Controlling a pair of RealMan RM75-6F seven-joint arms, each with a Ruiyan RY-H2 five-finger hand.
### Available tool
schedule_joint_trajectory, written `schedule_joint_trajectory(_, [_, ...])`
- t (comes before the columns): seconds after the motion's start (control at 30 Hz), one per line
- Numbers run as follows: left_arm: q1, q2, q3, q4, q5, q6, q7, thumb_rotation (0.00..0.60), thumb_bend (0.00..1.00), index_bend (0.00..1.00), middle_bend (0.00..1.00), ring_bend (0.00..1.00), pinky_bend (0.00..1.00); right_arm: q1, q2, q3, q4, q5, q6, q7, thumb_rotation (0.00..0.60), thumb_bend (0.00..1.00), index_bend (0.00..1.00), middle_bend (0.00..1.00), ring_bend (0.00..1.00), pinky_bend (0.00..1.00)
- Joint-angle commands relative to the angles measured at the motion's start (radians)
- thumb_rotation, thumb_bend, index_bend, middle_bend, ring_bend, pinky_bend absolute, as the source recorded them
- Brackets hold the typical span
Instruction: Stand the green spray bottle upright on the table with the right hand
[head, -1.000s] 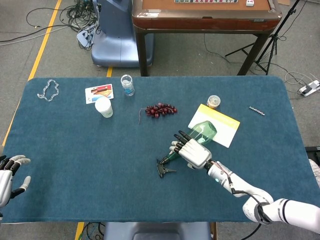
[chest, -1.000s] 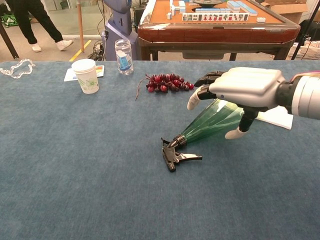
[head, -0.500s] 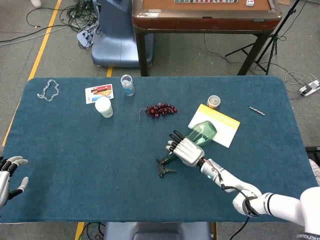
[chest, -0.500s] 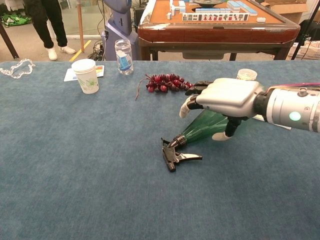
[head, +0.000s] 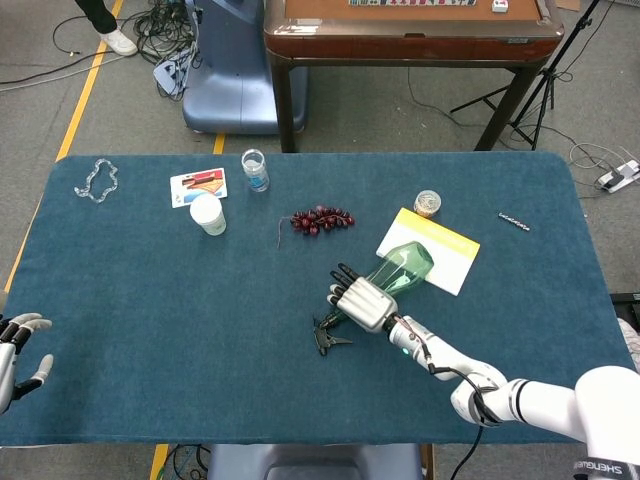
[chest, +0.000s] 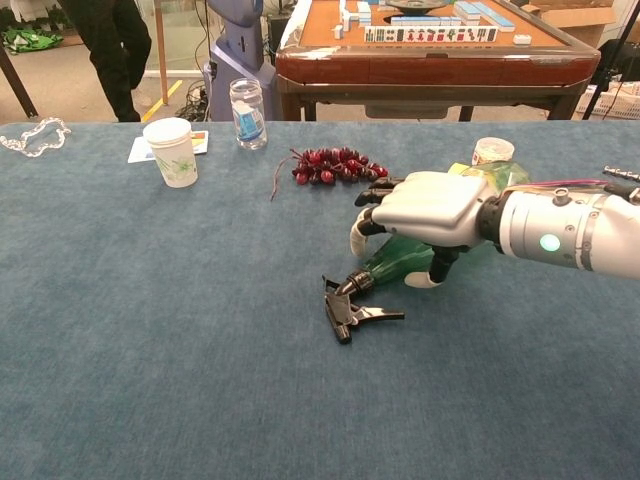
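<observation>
Now my right hand (chest: 425, 210) arches over the green spray bottle (head: 400, 268), lying at centre frame with its trigger (chest: 350, 310) pointing lower left; fingers loosely curled around it, grip unconfirmed. I should clamp the narrow shoulder firmly before tilting.

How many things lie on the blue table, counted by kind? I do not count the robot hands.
Bottles: 2, green spray bottle, small water bottle
Cups: 1, paper cup
Fruit: 1, grape bunch
Paper items: 2, yellow sheet, picture card
Chains: 2, clear chain, small chain
Small round container: 1
Total: 9
</observation>
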Motion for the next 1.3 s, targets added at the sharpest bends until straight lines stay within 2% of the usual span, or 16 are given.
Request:
schedule_joint_trajectory(0.03, [0.0,-0.002,0.0,0.004,-0.001,-0.003,-0.002,0.6,0.36,0.34,0.26,0.24,0.12,0.004,-0.008,-0.001,0.008,0.009,0.001,-0.003,0.6,0.31,0.33,0.25,0.04,0.01])
schedule_joint_trajectory(0.3, [0.003,-0.004,0.001,0.012,-0.001,-0.001,-0.009,0.6,0.36,0.34,0.26,0.24,0.12,0.014,-0.029,0.001,0.03,0.033,0.012,-0.002,0.6,0.32,0.45,0.35,0.11,0.02])
schedule_joint_trajectory(0.6, [0.007,-0.005,0.002,0.02,0.001,0.001,-0.018,0.6,0.36,0.34,0.26,0.24,0.12,-0.004,-0.009,0.019,0.011,-0.005,0.117,0.121,0.6,0.35,0.64,0.49,0.28,0.14])
schedule_joint_trajectory(0.83, [0.006,-0.008,0.002,0.02,0.005,0.0,-0.018,0.6,0.36,0.34,0.26,0.24,0.12,-0.052,0.079,0.061,-0.121,-0.014,0.233,0.312,0.6,0.36,0.69,0.53,0.34,0.2])
schedule_joint_trajectory(1.03, [0.004,-0.008,0.002,0.015,0.01,-0.002,-0.013,0.6,0.36,0.34,0.26,0.24,0.12,-0.105,0.149,0.096,-0.235,0.012,0.307,0.508,0.6,0.36,0.7,0.53,0.36,0.21])
schedule_joint_trajectory(1.3, [0.001,-0.01,0.004,0.01,0.013,-0.007,-0.006,0.6,0.36,0.34,0.26,0.24,0.12,-0.166,0.178,0.114,-0.286,0.043,0.342,0.833,0.6,0.36,0.7,0.54,0.37,0.23])
